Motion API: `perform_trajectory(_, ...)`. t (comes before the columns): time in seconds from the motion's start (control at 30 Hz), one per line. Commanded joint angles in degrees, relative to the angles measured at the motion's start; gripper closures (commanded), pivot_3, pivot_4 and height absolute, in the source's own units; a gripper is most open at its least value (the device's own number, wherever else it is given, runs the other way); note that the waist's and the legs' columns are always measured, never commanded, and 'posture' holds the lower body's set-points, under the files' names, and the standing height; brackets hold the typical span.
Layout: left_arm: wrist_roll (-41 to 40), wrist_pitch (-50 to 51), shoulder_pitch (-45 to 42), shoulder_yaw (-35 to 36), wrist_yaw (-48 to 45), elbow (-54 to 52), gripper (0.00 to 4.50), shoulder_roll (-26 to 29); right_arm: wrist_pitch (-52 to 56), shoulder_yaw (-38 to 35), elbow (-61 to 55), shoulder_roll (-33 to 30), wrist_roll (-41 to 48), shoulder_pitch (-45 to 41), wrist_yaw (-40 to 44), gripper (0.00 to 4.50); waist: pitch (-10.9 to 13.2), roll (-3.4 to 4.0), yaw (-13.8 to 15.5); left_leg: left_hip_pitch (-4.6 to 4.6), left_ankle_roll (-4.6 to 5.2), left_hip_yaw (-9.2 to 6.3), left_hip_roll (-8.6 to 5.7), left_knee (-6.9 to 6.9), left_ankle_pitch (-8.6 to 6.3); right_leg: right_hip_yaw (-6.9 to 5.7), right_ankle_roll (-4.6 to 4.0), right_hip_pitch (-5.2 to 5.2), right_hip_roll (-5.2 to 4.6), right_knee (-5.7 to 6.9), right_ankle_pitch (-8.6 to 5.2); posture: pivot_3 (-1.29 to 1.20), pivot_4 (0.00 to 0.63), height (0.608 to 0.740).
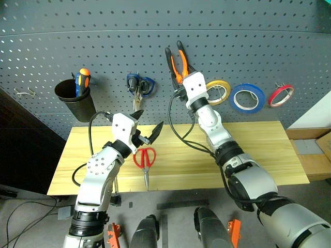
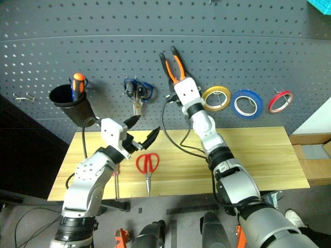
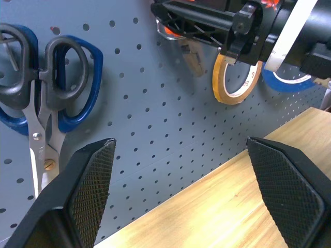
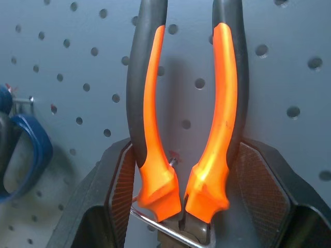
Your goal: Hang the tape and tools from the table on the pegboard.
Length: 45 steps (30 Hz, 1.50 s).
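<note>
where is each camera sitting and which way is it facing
Left eye, right eye: on the head, looking down over both arms at the table and pegboard.
Left wrist: along the open left tool toward the pegboard and blue scissors.
Right wrist: along the right tool gripping the pliers.
Shared: the pliers, also in the head views.

The pegboard [image 1: 103, 46] is showing a matt grey perforated face. The table [image 1: 248, 155] is showing pale, smooth planked wood. The pliers [image 4: 186, 129] are gleaming with glossy orange and matt black rubbery handles, and the right hand's pads [image 4: 258, 181] are showing fine cross-hatched black texture.
</note>
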Motion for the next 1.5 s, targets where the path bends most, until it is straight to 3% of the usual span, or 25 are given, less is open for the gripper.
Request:
perform_trajectory(0.03, 0.9, -1.1, 0.0, -0.6, 0.6, 0.1, 0.19, -0.2, 4.7, -0.5, -4.0, 0.6, 2.1, 2.3, 3.5, 0.93, 0.0, 0.0, 0.0, 0.01, 0.0, 0.01, 0.0, 0.01, 0.0, 0.01, 0.0, 0.01, 0.0, -0.01, 0.0, -0.08, 0.197, 0.74)
perform_trajectory(0.13, 0.8, -0.6, 0.0, -0.5, 1.3, 0.3, 0.19, -0.7, 9.0, -0.3, -8.7, 0.2, 2.6, 5.1, 5.4, 0.02, 0.0, 0.0, 0.0, 0.0, 0.0, 0.01, 0.0, 0.02, 0.0, 0.02, 0.01, 0.0, 0.0, 0.01, 0.0, -0.09, 0.195, 0.74)
perform_trajectory(0.27, 0.9, 0.4, 0.5, -0.3, 2.7, 0.3, 0.19, -1.3, 16.2, 0.7, -18.3, -0.7, 2.8, 9.6, 8.4, 0.02, 0.0, 0.0, 0.0, -0.02, 0.0, 0.02, -0.01, 0.05, 0.0, 0.03, 0.03, 0.0, 0.0, 0.01, 0.02, -0.1, 0.192, 0.74)
perform_trajectory(0.43, -0.5, 6.5, 4.3, -0.3, 5.2, -3.4, 0.1, -2.0, 34.5, 4.2, -39.3, -4.3, 6.9, 19.4, 19.7, 0.0, -0.1, 0.0, 0.0, -0.01, 0.0, 0.01, 0.0, 0.06, 0.0, 0.03, 0.04, 0.01, 0.0, 0.0, 0.02, -0.11, 0.188, 0.74)
perform_trajectory(0.6, -0.1, 22.3, 12.2, 0.3, 14.1, -6.6, 0.1, -5.6, 56.5, 8.9, -62.8, -13.7, 17.4, 30.2, 34.2, 0.0, -0.1, 0.03, 0.0, -0.04, 0.02, 0.01, -0.01, 0.08, -0.02, 0.05, 0.05, 0.04, -0.02, -0.05, 0.02, -0.14, 0.177, 0.74)
perform_trajectory(0.7, 0.6, 29.7, 13.0, 0.2, 18.8, -5.3, 0.1, -8.6, 63.8, 10.7, -69.9, -18.8, 20.5, 33.4, 38.4, 0.0, -0.2, -0.03, -0.1, -0.04, 0.02, -0.01, -0.01, 0.15, -0.01, 0.02, 0.13, 0.08, -0.02, -0.06, 0.03, -0.15, 0.164, 0.74)
perform_trajectory(0.9, 1.8, 39.4, 10.1, -2.0, 23.9, 0.3, 0.1, -13.4, 70.6, 12.0, -77.1, -23.9, 23.8, 36.5, 41.0, 0.0, -1.6, -0.18, -0.4, 0.08, 0.15, -0.02, -0.02, 0.34, 0.11, 0.0, 0.42, 0.28, 0.02, -0.08, 0.1, -0.19, 0.161, 0.74)
perform_trajectory(1.1, 3.2, 40.5, 6.8, 1.2, 29.1, 4.8, 0.1, -16.6, 73.0, 11.9, -78.6, -24.7, 24.3, 36.6, 40.1, 0.0, -2.2, -0.27, -0.9, 0.05, 0.16, 0.01, 0.0, 0.65, 0.12, 0.1, 0.49, 0.31, 0.09, -0.09, 0.29, -0.21, 0.17, 0.74)
perform_trajectory(1.5, 3.8, 43.4, 2.7, 4.3, 30.9, 12.7, 0.1, -17.2, 75.2, 11.0, -80.7, -26.0, 25.8, 37.2, 39.9, 0.0, -2.2, -0.25, -1.4, -0.02, 0.16, 0.05, -0.01, 0.69, 0.11, 0.15, 0.53, 0.29, 0.09, -0.16, 0.31, -0.24, 0.175, 0.74)
